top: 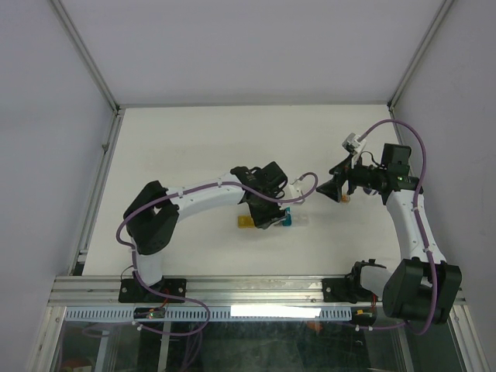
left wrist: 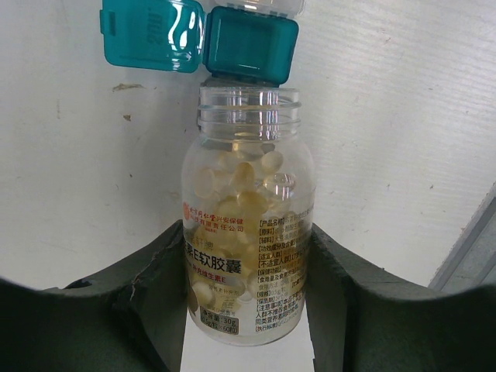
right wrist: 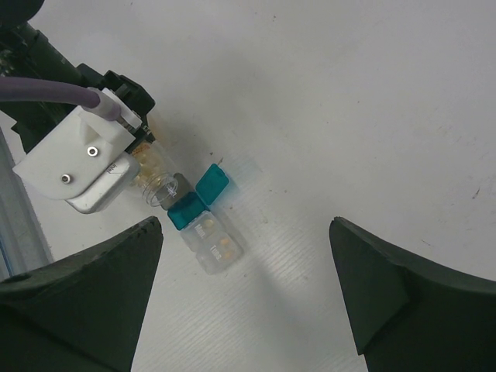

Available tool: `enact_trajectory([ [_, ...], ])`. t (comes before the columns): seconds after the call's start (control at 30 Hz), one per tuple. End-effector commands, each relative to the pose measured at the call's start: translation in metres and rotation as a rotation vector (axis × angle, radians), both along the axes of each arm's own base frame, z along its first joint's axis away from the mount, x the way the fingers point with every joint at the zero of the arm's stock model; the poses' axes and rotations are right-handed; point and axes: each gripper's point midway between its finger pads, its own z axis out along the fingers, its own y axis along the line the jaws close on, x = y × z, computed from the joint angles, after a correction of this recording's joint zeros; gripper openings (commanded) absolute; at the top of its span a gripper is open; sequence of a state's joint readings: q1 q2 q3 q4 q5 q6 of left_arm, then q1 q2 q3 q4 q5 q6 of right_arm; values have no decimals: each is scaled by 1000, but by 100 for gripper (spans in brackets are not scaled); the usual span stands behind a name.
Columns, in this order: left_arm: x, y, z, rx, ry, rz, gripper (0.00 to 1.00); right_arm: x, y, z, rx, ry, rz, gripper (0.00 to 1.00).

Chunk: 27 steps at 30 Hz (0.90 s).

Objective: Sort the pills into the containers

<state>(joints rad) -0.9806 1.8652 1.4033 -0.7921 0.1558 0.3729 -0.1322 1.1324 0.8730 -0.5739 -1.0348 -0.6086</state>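
Note:
My left gripper [top: 267, 205] is shut on a clear, uncapped pill bottle [left wrist: 248, 178] of pale yellow capsules. It holds the bottle low, with its mouth at a teal container [left wrist: 249, 43] whose lid [left wrist: 151, 35] is flipped open. The right wrist view shows the bottle [right wrist: 159, 186], the teal container [right wrist: 184, 211] and two clear containers [right wrist: 213, 248] with a few pills inside, joined in a row. A yellow container [top: 246, 222] lies at the row's left end. My right gripper [top: 339, 190] is open and empty, above the table to the right of the row.
The white table [top: 201, 147] has raised walls at the back and sides. A metal rail [top: 256, 288] runs along the near edge by the arm bases. The left wrist's white camera mount [right wrist: 74, 167] hangs just over the bottle.

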Motion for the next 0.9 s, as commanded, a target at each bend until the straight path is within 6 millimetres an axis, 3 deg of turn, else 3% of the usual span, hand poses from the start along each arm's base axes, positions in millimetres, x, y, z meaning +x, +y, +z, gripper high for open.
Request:
enact_trajectory([
  [0.0,7,-17,21,-46,-44,0,0,0,1,12,14,-55,20,92],
  [0.07,18,-8,15,-17,-51,39,0,0,1,13,14,-54,19,92],
  [0.27,6,-21,25,-52,-25,3,0,-1,0,13,14,-56,16,92],
  [0.37,15,-11,17,-12,-34,30,0,-1,0,14,17,-55,16,92],
  [0.57,3,-18,20,-24,-21,-4,0,-1,-1,14,17,-56,12,92],
  [0.87,5,-17,18,-13,-41,-6,0,-1,-2,14,19,-55,9,92],
])
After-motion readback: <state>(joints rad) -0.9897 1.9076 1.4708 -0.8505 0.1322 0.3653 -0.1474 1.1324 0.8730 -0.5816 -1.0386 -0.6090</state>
